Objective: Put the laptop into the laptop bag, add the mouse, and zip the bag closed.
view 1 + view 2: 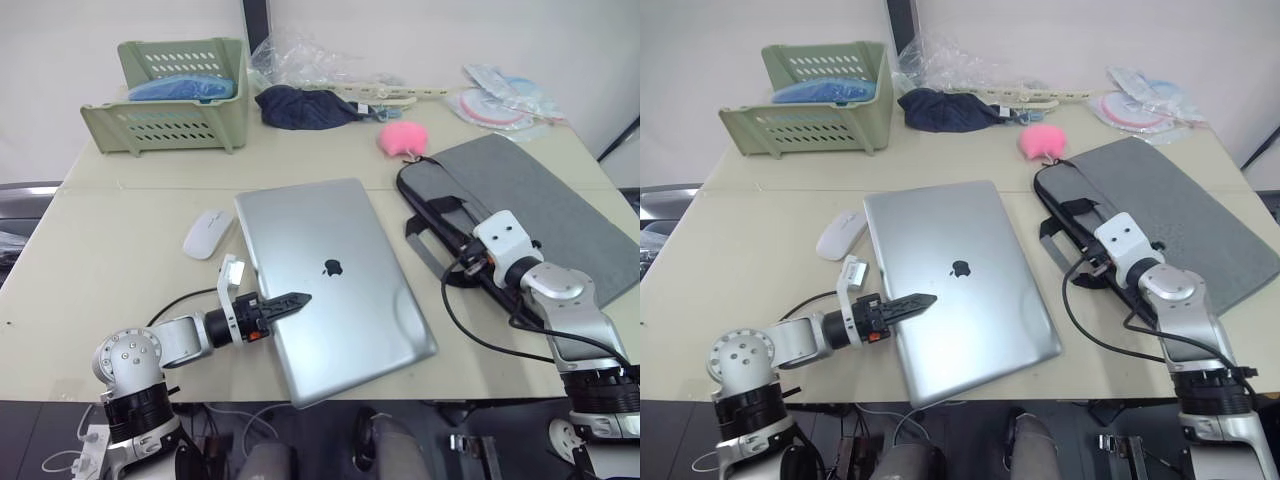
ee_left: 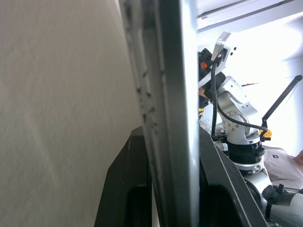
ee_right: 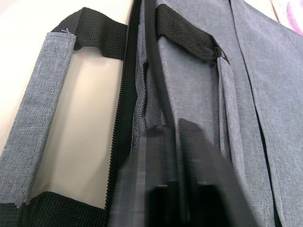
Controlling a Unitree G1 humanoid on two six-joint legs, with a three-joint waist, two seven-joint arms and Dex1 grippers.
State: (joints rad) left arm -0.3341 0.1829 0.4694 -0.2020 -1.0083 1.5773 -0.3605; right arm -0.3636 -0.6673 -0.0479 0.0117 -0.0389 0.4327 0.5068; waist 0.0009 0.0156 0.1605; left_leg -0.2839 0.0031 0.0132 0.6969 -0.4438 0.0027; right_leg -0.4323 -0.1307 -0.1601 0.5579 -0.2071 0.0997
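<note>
The silver laptop point(image 1: 340, 290) lies closed in the middle of the table, tilted, with its near corner over the front edge. My left gripper point(image 1: 290, 300) is shut on its left edge; the left wrist view shows that thin edge point(image 2: 165, 94) running between the two black fingers. The white mouse point(image 1: 207, 233) rests just left of the laptop. To the right lies the grey laptop bag point(image 1: 540, 210), with a pink pompom point(image 1: 403, 137) at its far corner. My right gripper point(image 3: 177, 156) is shut on the bag's black-edged upper lip beside the zipper point(image 3: 124, 118), near the strap handles point(image 1: 440, 215).
A green plastic basket point(image 1: 170, 125) holding something blue stands at the back left. A dark blue cloth bundle point(image 1: 305, 107) and clear plastic packaging point(image 1: 510, 100) lie along the back edge. A black cable point(image 1: 470, 325) loops from my right wrist over the table.
</note>
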